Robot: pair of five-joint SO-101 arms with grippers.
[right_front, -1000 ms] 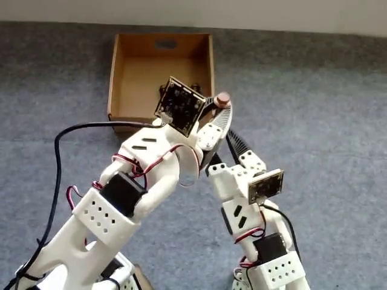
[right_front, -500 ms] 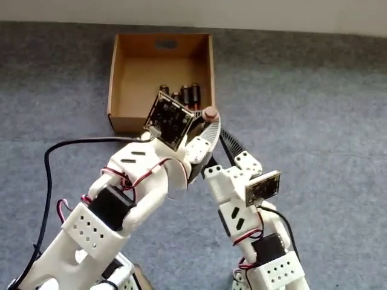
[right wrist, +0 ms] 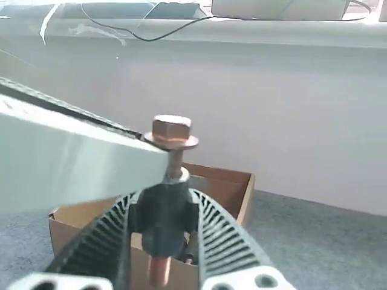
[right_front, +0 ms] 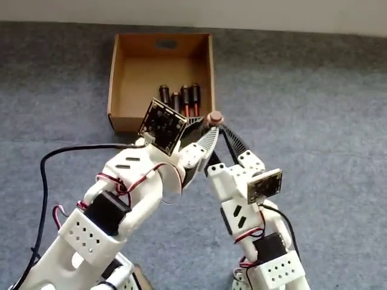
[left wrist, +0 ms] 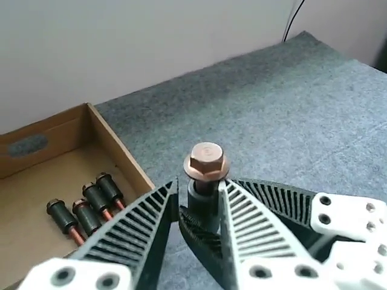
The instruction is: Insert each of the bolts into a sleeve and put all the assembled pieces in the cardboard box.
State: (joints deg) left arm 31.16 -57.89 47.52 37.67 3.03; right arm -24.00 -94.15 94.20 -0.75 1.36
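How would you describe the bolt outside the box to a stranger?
Find the cardboard box on the grey mat. Beside its near right corner, the right end effector grips a sleeved bolt. Unlike the four lying inside, it stands upright.

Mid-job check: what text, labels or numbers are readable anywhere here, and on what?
No text can be read in any view.
Box: a dark patch on the far wall, no letters visible.
Wrist camera boards: the marks are too small to read.
Bolt: no legible stamp on the head.
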